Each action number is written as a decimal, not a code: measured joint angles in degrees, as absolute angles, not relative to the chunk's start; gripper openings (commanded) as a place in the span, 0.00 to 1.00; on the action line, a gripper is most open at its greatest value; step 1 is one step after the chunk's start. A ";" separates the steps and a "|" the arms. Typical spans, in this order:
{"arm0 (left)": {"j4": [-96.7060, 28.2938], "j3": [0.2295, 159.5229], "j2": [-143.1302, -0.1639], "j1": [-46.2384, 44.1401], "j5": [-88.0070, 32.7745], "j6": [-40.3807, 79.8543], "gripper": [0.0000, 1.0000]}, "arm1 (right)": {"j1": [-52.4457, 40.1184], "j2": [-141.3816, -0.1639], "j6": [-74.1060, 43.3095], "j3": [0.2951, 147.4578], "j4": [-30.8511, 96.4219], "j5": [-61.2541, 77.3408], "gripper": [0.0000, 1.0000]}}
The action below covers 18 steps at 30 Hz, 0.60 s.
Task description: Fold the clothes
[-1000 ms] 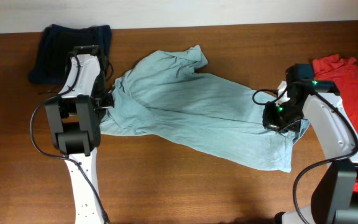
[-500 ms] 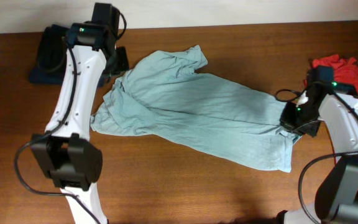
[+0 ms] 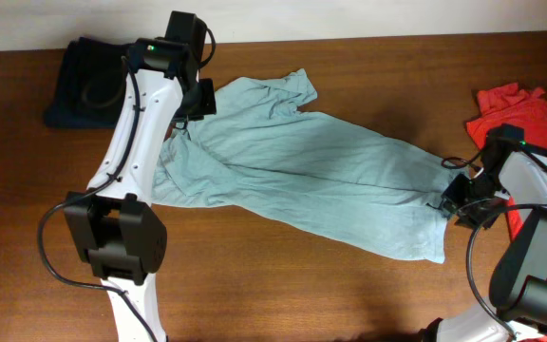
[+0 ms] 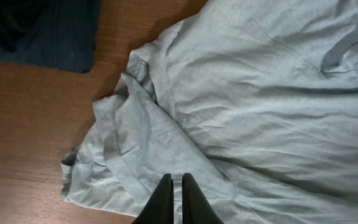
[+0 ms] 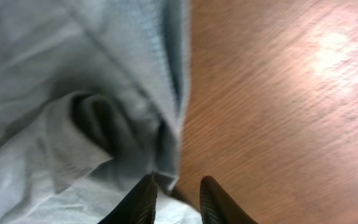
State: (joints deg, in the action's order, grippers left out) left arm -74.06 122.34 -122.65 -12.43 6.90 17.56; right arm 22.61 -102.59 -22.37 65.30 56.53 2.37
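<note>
The right pincer (image 5: 176,194) is spreading, reaching down for the grey-blue T-shirt (image 3: 302,176); the left pincer (image 4: 173,190), pressed together and empty, is lifting away; a regrasp is likely coming.

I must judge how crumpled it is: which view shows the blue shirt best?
Overhead: the blue shirt lies there almost whole, from end to end. The left wrist view shows only one bunched end and part of the middle. The right wrist view shows only a blurred folded edge.

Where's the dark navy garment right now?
In the overhead view the dark navy garment lies at the back left corner of the table, just left of the pale grey-blue T-shirt, with bare wood between them.
</note>
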 measured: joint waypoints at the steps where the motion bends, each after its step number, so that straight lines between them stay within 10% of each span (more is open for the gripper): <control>1: -74.06 122.32 -122.67 -12.43 6.90 17.56 0.07 | 23.35 -102.61 -22.48 65.28 56.51 2.37 0.33; 18: -74.06 121.80 -127.55 -12.43 7.55 15.18 0.07 | 26.13 -102.61 -22.50 59.00 44.73 7.73 0.26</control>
State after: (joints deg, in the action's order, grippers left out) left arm -74.06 121.80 -127.55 -12.43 7.55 15.18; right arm 26.13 -102.61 -22.50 59.00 44.73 7.73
